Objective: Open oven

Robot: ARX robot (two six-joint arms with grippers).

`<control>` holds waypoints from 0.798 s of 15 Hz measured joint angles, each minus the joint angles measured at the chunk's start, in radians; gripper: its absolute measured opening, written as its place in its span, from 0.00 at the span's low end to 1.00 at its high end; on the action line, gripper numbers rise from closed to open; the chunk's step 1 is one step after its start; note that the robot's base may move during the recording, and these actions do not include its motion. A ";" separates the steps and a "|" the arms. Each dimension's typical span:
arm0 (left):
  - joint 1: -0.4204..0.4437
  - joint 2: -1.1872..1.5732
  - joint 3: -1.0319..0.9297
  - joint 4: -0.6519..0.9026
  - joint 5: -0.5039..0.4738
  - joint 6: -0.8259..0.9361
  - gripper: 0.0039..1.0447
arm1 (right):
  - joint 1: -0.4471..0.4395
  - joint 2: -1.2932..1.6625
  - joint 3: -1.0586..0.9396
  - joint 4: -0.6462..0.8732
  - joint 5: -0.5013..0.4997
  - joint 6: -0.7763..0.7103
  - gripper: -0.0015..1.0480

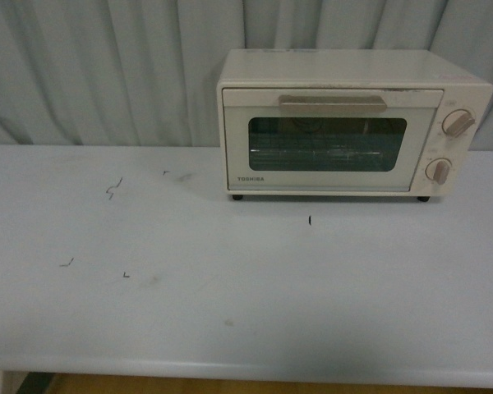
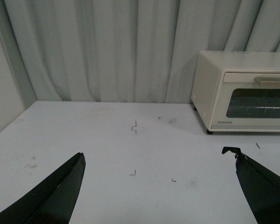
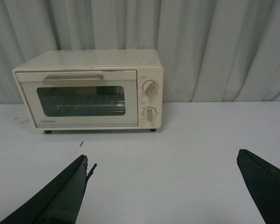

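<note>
Black left jaws and right jaws wide, over table (image 2: 107,154), toward closed oven (image 3: 86,122)

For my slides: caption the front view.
Closed cream oven at the back of a pale table, curtain behind.

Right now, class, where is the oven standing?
In the front view the oven stands closed at the back of the table, right of centre, just in front of the curtain.

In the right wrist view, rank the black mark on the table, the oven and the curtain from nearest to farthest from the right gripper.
1. Black mark, just ahead of the right gripper.
2. Oven, farther back.
3. Curtain, behind the oven.
</note>
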 joint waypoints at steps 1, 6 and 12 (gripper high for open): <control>0.000 0.000 0.000 -0.004 0.000 0.000 0.94 | 0.000 0.001 0.000 -0.002 0.001 0.000 0.94; 0.000 0.000 0.000 -0.001 0.000 0.000 0.94 | 0.000 0.000 0.000 -0.001 0.001 0.000 0.94; 0.000 0.000 0.000 -0.001 0.000 0.000 0.94 | 0.000 0.000 0.000 0.000 0.001 0.000 0.94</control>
